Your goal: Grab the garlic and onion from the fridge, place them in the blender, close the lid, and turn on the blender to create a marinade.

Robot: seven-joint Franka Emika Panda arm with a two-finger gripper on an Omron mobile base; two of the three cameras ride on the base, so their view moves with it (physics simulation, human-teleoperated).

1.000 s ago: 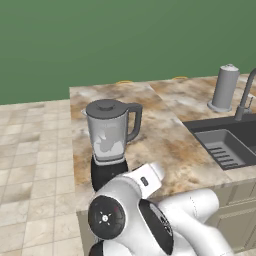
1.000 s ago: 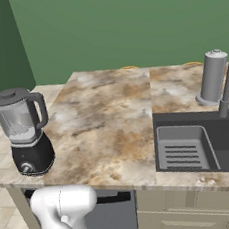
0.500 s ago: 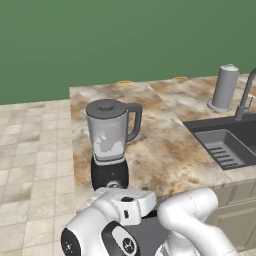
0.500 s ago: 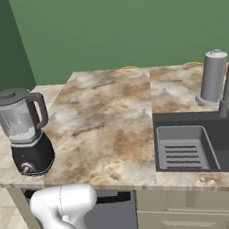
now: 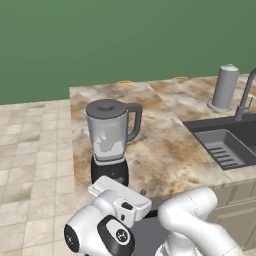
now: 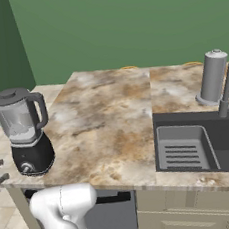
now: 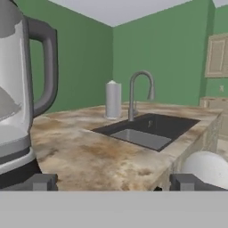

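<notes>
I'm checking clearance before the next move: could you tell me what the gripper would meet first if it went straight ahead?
Probably nothing soon: the open gripper points low across the counter toward the sink, with the blender just left. Depth is uncertain.

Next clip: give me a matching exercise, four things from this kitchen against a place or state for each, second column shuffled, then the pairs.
Things:
1. blender
2. lid
3. steel cylinder
4. gripper

Places or states:
A. beside the faucet, behind the sink
B. open, nothing held
C. near the counter's left front corner
D. on top of the jar

Pairs: 1-C, 2-D, 3-A, 4-B
</notes>
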